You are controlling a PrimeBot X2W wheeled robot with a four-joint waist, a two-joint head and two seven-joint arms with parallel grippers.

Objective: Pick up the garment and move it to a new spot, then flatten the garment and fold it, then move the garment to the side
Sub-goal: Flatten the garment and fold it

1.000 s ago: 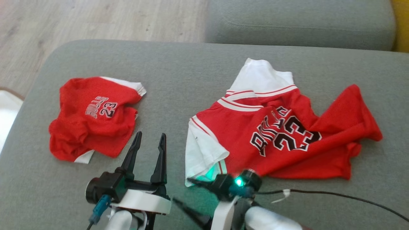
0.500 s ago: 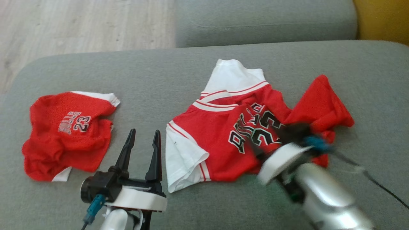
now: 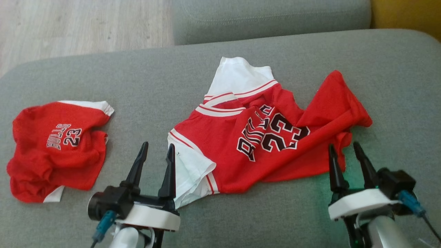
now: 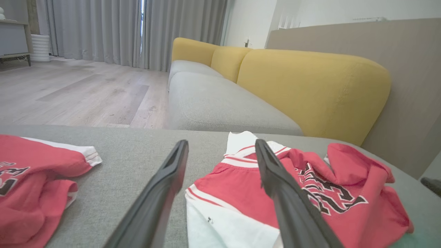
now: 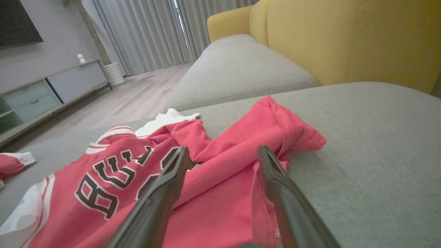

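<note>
Red Bulls jersey, crumpled on the grey sofa cushion, looks light and limp; I'd pinch its near corners. Left gripper and right gripper: fingers wide, empty.

A red basketball jersey with white sleeves, striped trim and a black "23" lies rumpled, face up, in the middle of a grey sofa cushion, its right part folded over itself.
</note>
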